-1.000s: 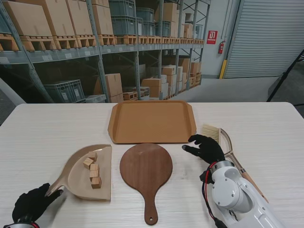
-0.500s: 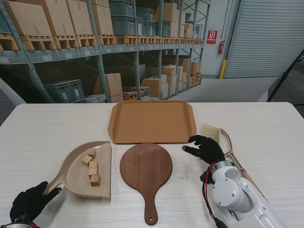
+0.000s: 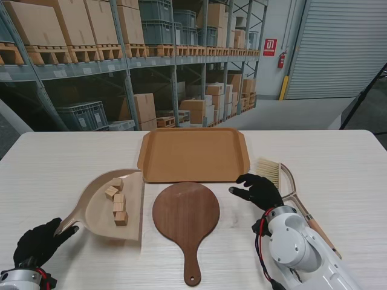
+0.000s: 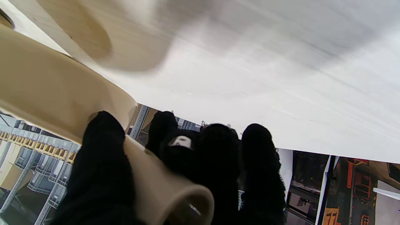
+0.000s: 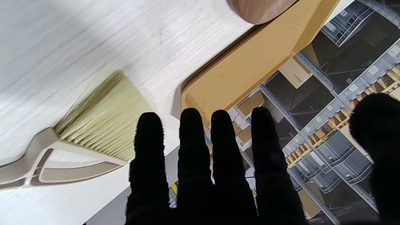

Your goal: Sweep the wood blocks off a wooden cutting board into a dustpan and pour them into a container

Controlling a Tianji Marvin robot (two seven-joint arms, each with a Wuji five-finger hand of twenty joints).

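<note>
Now five wood blocks (image 3: 117,202) in one dustpan (image 3: 97,211), left robot hand (image 3: 39,243) gripping its handle, right robot hand (image 3: 259,190) spread empty.

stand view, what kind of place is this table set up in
Most likely a warehouse: tall pallet racking stacked with cardboard boxes and grey crates, plus a roller shutter door behind the table.

A warehouse is surrounding the white table (image 3: 338,163): tall steel racks (image 3: 127,66) are carrying cardboard boxes (image 3: 72,21) and grey crates (image 3: 81,115) on the far left, and a roller door (image 3: 338,48) is standing shut at far right.
</note>
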